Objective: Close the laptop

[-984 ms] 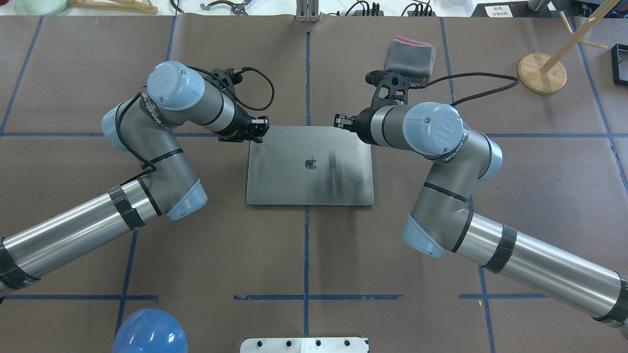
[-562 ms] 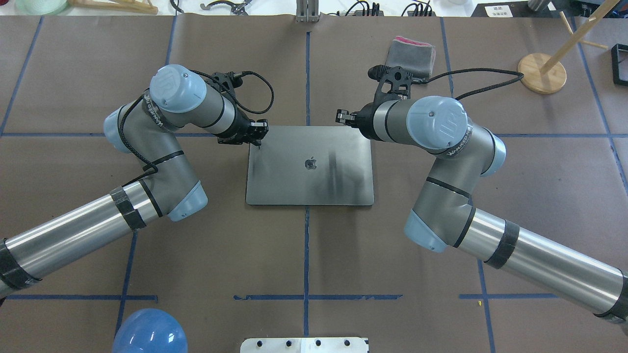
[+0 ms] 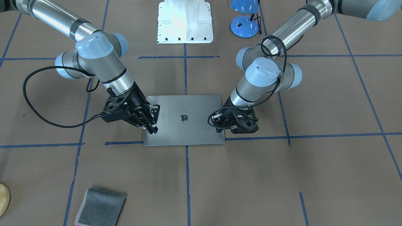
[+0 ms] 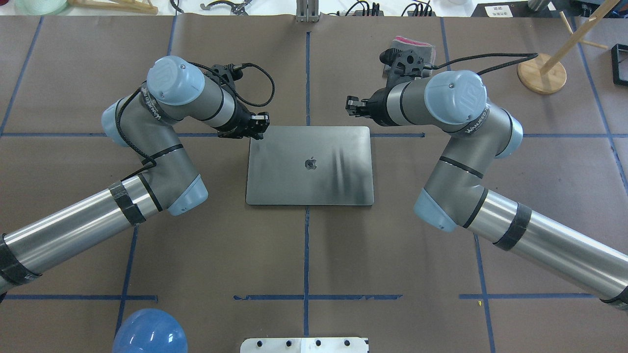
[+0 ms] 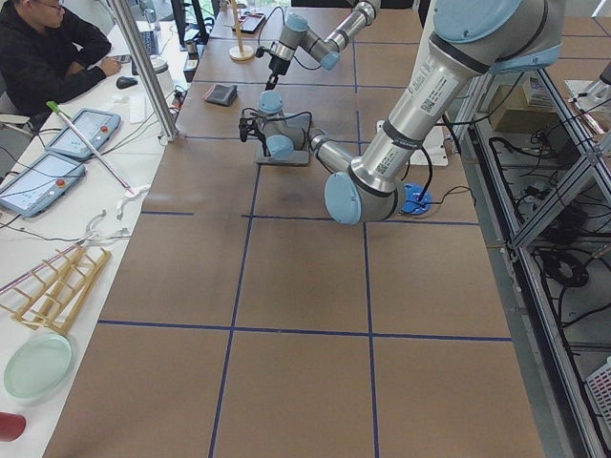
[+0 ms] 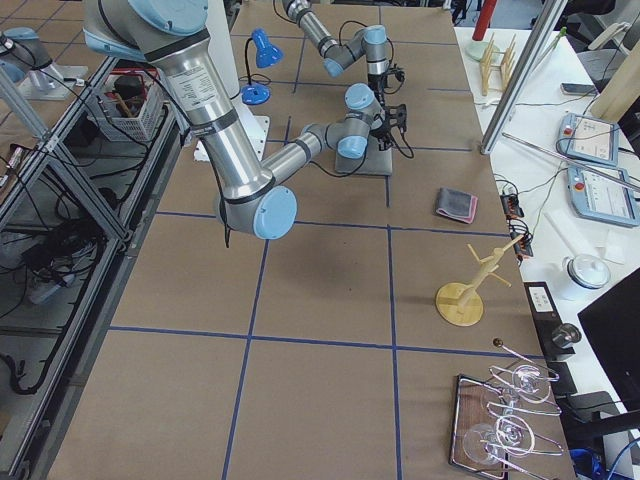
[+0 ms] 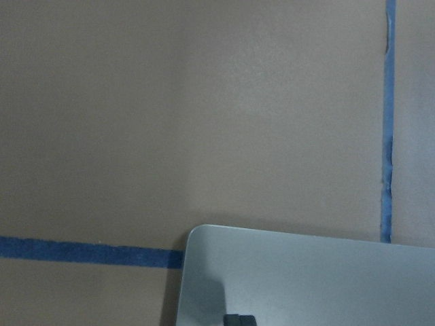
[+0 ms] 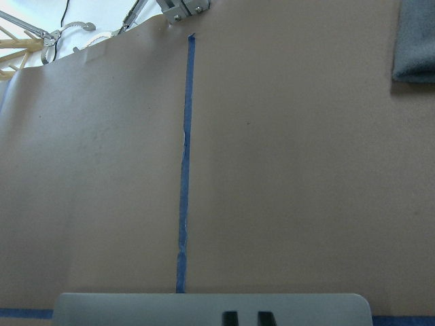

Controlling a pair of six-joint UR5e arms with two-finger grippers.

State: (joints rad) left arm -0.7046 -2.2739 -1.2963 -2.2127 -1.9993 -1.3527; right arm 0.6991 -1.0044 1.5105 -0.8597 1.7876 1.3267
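Since the lid is down flat, logo up, the laptop (image 4: 309, 166) lies shut at the centre of the counter (image 4: 304, 255), between my 2 arms. My left jaws sit pressed together over its far left corner; can't tell if they touch the lid. My right jaws, tips a narrow gap apart, hang over the far edge nr the right corner, w/ the folded grey cloth (image 3: 100, 205) beyond.
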